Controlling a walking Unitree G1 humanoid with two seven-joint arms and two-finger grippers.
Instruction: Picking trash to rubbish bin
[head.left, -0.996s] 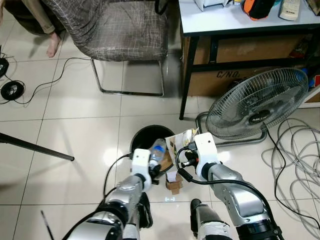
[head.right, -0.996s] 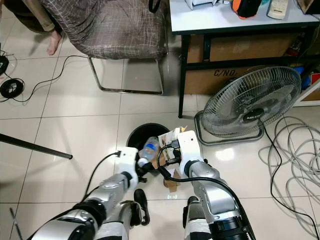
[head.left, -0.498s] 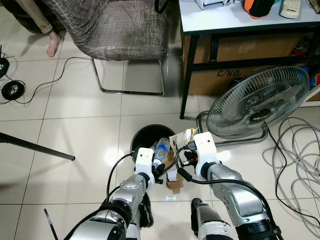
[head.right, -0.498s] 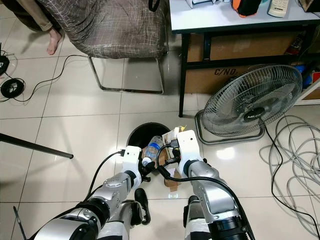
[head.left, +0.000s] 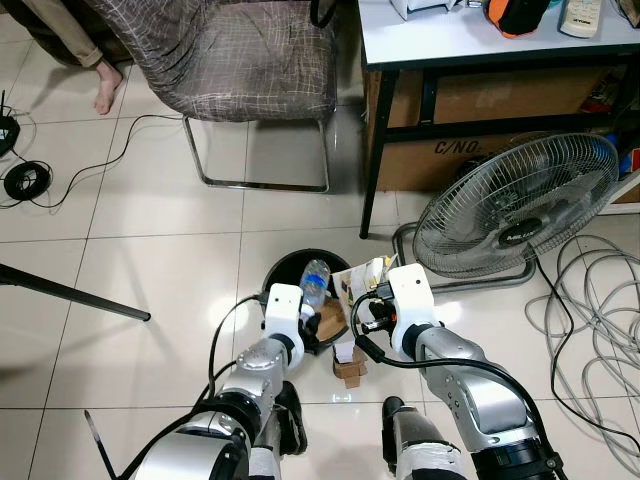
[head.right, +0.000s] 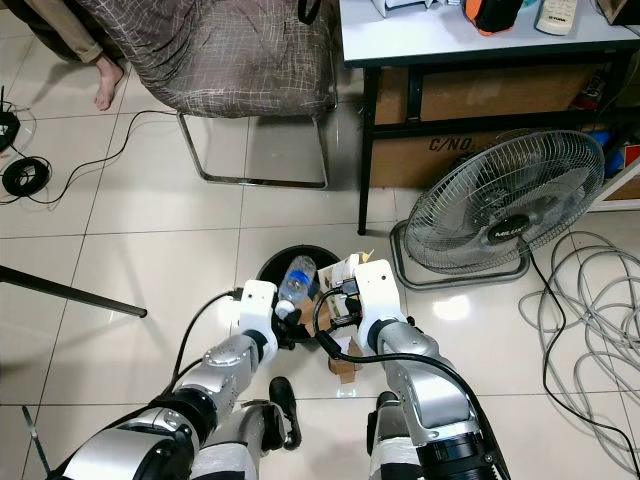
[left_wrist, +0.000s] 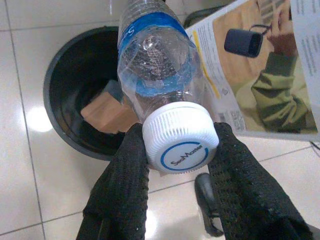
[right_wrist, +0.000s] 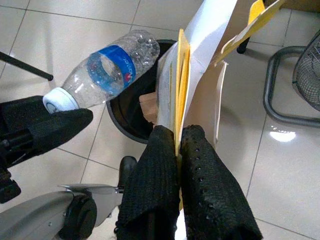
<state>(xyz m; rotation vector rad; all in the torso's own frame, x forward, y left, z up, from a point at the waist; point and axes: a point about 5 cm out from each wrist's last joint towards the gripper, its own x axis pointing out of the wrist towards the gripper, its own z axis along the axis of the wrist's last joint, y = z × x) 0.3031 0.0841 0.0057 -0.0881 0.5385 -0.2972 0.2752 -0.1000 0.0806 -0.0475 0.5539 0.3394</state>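
Observation:
A black round bin (head.left: 283, 270) stands on the tiled floor just ahead of me, with a brown cardboard piece (left_wrist: 107, 112) inside. My left gripper (left_wrist: 180, 150) is shut on the white cap of a clear plastic bottle (head.left: 314, 280) with a blue label. The bottle is held out over the bin's opening. To its right, my right gripper (right_wrist: 179, 137) is shut on a flat printed cardboard package (right_wrist: 195, 65) that stands upright beside the bin's right edge.
A floor fan (head.left: 515, 205) stands close on the right, with loose cables (head.left: 600, 310) beyond it. A chair (head.left: 240, 60) and a table (head.left: 480, 40) are ahead. A small cardboard scrap (head.left: 348, 365) lies by my feet. A black pole (head.left: 70, 290) crosses the floor on the left.
My left gripper has pushed a little forward, carrying the bottle further over the bin. The right gripper and its package have stayed put.

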